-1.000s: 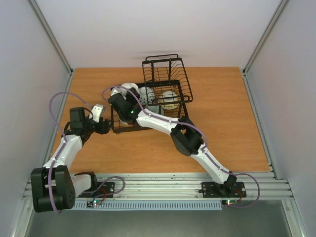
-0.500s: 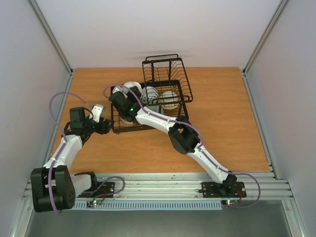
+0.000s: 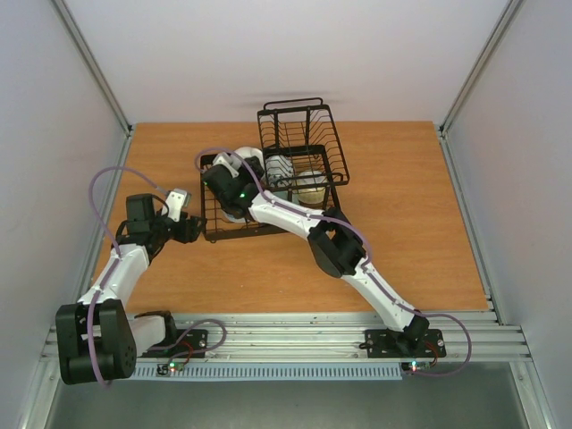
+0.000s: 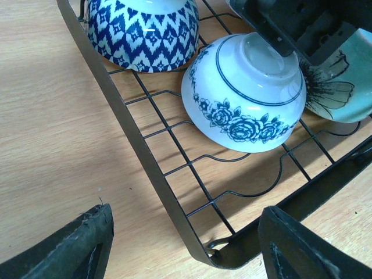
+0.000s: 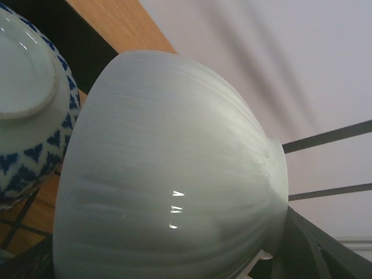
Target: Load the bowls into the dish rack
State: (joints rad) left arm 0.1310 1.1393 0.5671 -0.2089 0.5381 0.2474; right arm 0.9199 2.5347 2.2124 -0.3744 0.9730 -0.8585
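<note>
Right claw (image 3: 239,170) carried pale bowl (image 5: 168,168) rightward over rack (image 3: 299,143).

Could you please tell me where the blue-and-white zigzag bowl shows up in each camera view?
Top external: it cannot be made out; the right arm covers that part of the dish rack.
Left wrist: the zigzag bowl is at top left, inside the rack's rim.
Right wrist: the zigzag bowl is at the left edge, foot ring towards the camera.
Shared landmark: the rack's black wires.
</note>
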